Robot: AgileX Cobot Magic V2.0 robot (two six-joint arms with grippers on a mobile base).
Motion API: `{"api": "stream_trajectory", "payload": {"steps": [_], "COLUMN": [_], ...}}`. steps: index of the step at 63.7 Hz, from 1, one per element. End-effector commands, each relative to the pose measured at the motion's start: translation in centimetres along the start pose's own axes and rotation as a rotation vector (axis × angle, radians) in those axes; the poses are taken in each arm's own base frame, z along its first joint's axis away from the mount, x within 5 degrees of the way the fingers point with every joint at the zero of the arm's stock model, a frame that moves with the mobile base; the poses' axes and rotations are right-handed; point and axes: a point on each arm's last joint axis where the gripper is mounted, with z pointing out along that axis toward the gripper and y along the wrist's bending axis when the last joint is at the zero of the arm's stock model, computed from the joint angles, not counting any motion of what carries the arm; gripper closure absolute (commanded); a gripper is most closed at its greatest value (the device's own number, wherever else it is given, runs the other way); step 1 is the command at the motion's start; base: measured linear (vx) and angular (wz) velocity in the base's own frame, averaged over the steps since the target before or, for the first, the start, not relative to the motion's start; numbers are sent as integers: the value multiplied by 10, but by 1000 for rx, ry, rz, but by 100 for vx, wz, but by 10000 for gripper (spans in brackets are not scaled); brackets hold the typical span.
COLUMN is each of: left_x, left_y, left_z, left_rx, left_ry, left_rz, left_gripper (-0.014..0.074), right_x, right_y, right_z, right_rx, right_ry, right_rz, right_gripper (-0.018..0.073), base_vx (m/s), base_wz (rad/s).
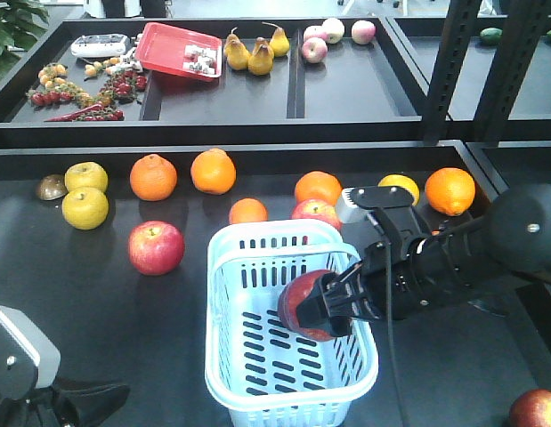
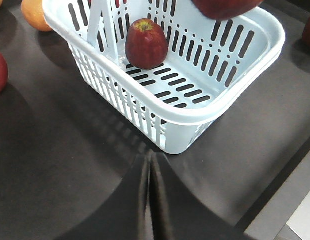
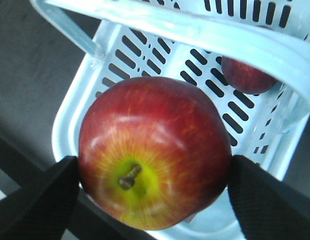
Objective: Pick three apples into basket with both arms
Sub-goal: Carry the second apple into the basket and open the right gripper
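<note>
The right hand (image 1: 324,307) was clamped on one apple (image 1: 303,305), stem end facing the wrist camera, and held it above the basket (image 1: 230,267) interior, just inside the 3 o'clock rim. The drop path ran straight down onto the slotted floor. A second apple (image 2: 146,43) already sat in the basket toward 12 o'clock. A third apple (image 1: 156,247) lay on the bench (image 1: 61,302) at 9 o'clock of the basket, nearer the left arm. The left hand (image 2: 148,200) appeared closed and empty, fingers meeting.
</note>
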Motion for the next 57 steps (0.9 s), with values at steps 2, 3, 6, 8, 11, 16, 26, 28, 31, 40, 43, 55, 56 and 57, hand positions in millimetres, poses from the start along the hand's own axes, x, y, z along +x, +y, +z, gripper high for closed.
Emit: {"api": "stream_trajectory", "payload": {"steps": [2,3,6,8,11,16,26,28,31,40,43,55,56,57], "left_x": [-15,-15,-15,-15,-15,-15,-15,-15,-15,-15,-15,-15,-15,-15], "left_y": [-1,-1,-1,-1,-1,-1,-1,-1,-1,-1,-1,-1,-1,-1], "left_z": [-4,-4,-4,-4,-4,-4,-4,-4,-4,-4,-4,-4,-4,-4], "left_rx": [2,2,2,2,2,2,2,2,2,2,2,2,2,2], "left_ry": [-107,-107,-107,-107,-107,-107,-107,-107,-107,-106,-106,-106,-106,-106], "left_rz": [-20,-20,-20,-20,-20,-20,-20,-20,-20,-20,-20,-20,-20,-20], "left_gripper": [603,603,603,603,603,603,603,603,603,603,603,603,603,603], "right_x": [-13,-14,-14,-14,-14,-13,-4,-1,3,13,16,29,30,31], "right_y": [3,3,3,2,2,3,6,5,3,-10,-15,-34,-35,-37], "right_z": [-6,-6,-5,-5,-5,-7,-19,-23,-30,-57,-67,-86,-87,-87], "right_rx": [-3,-2,1,3,4,-2,16,42,91,333,421,678,690,698], "right_ry": [-90,-92,-93,-97,-99,-92,-19,2,25,60,60,82,82,82], "right_rz": [2,2,4,4,4,6,-3,0,12,9,7,44,49,55], "right_gripper": [-159,-167,-171,-170,-165,-143,2,61,146,499,574,568,567,567], "base_vx": [0,0,0,0,0,0,0,0,0,0,0,0,0,0], "base_wz": [0,0,0,0,0,0,0,0,0,0,0,0,0,0]}}
